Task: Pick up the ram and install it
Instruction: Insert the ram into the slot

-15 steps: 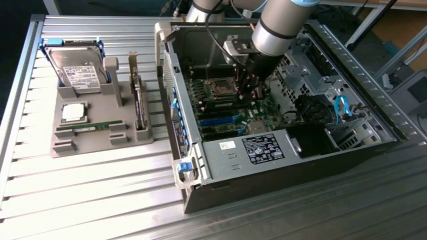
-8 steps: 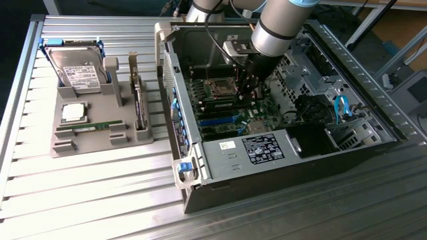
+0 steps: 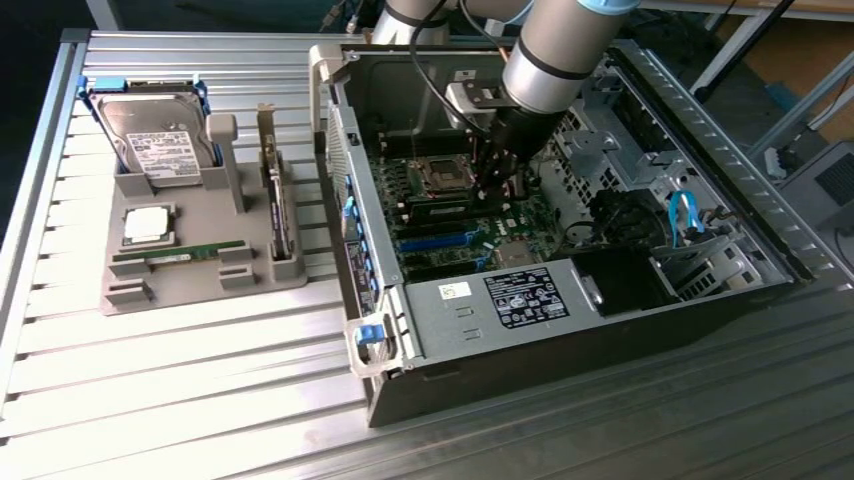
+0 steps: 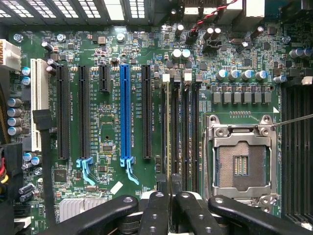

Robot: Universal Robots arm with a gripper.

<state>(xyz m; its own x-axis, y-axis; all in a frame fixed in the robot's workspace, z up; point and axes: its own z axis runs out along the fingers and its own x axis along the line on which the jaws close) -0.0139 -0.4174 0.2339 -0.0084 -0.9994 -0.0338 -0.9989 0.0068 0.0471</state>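
The gripper (image 3: 501, 188) is reaching down into the open computer case (image 3: 561, 360). Its jaws are squeezing the ram (image 4: 169, 137), a thin stick seen from its edge. The ram is standing up, lined up with the long black slots (image 4: 188, 132). In the exterior view, the gripper is at 3 o'clock from the empty chip socket (image 3: 441, 178). The gray tray (image 3: 200, 288) is sitting at 9 o'clock from the case, and another green stick (image 3: 180, 253) is lying in it.
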